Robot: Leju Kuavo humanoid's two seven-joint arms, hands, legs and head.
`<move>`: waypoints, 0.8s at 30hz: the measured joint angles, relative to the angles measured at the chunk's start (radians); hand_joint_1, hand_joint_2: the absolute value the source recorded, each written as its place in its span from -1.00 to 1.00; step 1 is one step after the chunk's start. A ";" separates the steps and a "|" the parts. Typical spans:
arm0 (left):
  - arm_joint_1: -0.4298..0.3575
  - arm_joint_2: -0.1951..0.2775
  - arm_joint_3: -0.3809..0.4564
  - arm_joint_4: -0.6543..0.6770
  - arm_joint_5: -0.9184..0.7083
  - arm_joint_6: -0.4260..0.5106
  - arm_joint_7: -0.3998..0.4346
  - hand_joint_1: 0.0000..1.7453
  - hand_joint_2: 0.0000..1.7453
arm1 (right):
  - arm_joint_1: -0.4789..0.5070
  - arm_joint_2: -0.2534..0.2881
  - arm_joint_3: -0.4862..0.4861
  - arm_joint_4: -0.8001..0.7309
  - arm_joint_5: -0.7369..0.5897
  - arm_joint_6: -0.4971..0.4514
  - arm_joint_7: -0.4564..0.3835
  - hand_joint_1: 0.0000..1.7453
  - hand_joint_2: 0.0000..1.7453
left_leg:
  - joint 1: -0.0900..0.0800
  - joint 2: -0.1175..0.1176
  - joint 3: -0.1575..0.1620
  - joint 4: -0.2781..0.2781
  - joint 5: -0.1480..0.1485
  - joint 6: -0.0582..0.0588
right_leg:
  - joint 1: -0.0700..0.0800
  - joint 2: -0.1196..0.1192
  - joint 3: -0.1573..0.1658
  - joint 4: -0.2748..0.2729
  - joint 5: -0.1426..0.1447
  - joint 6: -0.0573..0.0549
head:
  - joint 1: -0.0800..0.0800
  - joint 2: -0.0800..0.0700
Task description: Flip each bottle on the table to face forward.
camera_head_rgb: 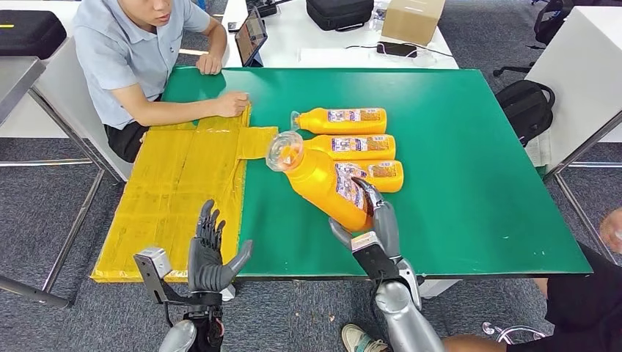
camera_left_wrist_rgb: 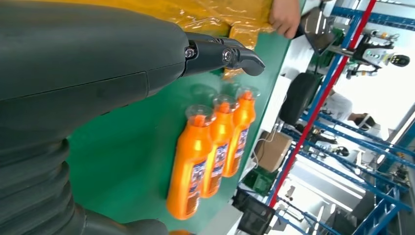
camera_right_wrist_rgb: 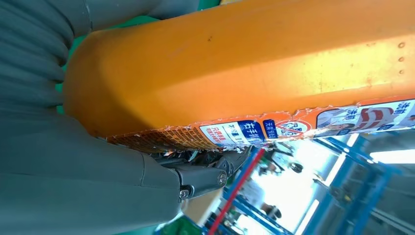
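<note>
Four orange bottles with clear caps are over the green table point(camera_head_rgb: 455, 147). Two lie flat side by side, labels up: the far bottle point(camera_head_rgb: 345, 120) and the middle bottle point(camera_head_rgb: 356, 146). A third one lying behind the lifted bottle shows only its end point(camera_head_rgb: 385, 174). My right hand point(camera_head_rgb: 370, 227) grips the base of a lifted orange bottle point(camera_head_rgb: 323, 180), tilted with its cap up and to the left; its body point(camera_right_wrist_rgb: 244, 63) looms close in the right wrist view. My left hand point(camera_head_rgb: 209, 253) hovers open near the table's front edge, over the yellow sheet point(camera_head_rgb: 183, 191). In the left wrist view three bottles point(camera_left_wrist_rgb: 210, 147) lie in a row.
A person sits at the table's far left, one hand point(camera_head_rgb: 233, 103) resting on the yellow sheet. A white table behind holds a cardboard box point(camera_head_rgb: 412, 18) and a black bag point(camera_head_rgb: 339, 12). A black backpack point(camera_head_rgb: 524, 106) sits on the floor to the right.
</note>
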 joint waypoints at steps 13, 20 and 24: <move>0.020 0.029 -0.092 0.000 -0.107 -0.099 -0.049 -1.00 1.00 | 0.004 0.034 0.052 -0.006 0.049 0.036 -0.021 1.00 1.00 | 0.000 -0.001 -0.001 0.000 0.000 0.000 | 0.000 -0.001 0.000 0.000 0.000 0.000 | 0.000 0.000; 0.020 0.035 -0.101 0.000 -0.107 -0.105 -0.050 -1.00 1.00 | -0.003 0.035 0.069 0.014 0.073 0.047 -0.017 1.00 1.00 | 0.000 -0.001 -0.001 0.000 0.000 0.000 | 0.000 -0.001 0.000 0.000 0.000 0.000 | 0.000 0.000; 0.016 0.034 -0.100 0.000 -0.142 -0.085 -0.055 -1.00 1.00 | -0.017 0.043 0.128 0.061 0.172 0.073 0.010 1.00 1.00 | 0.000 0.000 -0.001 0.000 0.000 0.000 | 0.000 -0.001 0.000 0.000 0.000 0.000 | 0.000 0.000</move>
